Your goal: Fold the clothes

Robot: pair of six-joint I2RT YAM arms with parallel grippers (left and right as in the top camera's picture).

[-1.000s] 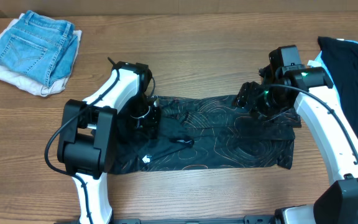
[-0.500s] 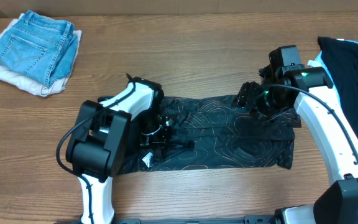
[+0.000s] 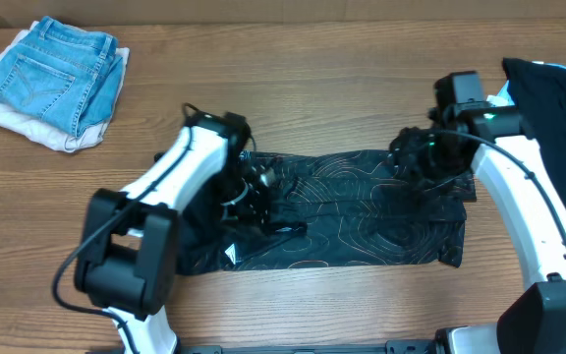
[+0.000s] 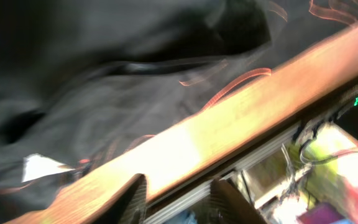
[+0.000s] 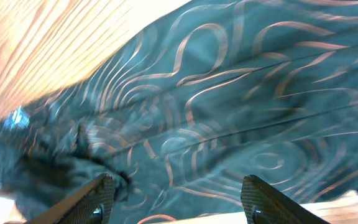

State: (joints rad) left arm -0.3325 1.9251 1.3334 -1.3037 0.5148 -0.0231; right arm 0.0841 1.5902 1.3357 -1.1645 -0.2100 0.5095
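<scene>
The clothes, a black jersey (image 3: 362,211) with thin orange contour lines, lie folded into a long strip across the middle of the table. A small white mark (image 3: 232,254) shows near its front left edge. My left gripper (image 3: 255,193) hangs over the strip's left part. In the blurred left wrist view the left gripper (image 4: 179,202) has its jaws apart with nothing between them, the jersey (image 4: 104,81) and the table edge behind. My right gripper (image 3: 423,157) sits at the back right corner. In the right wrist view the right gripper (image 5: 179,199) stands wide open over the patterned jersey (image 5: 229,112).
A stack of blue jeans (image 3: 57,69) on white cloth lies at the back left corner. A plain black garment (image 3: 553,108) lies at the right edge behind the right arm. Bare wooden table (image 3: 312,88) stretches behind the jersey.
The left arm swung over the jersey's left part; its jaws closed, then opened again. The right gripper shifted slightly to the right, still open.
</scene>
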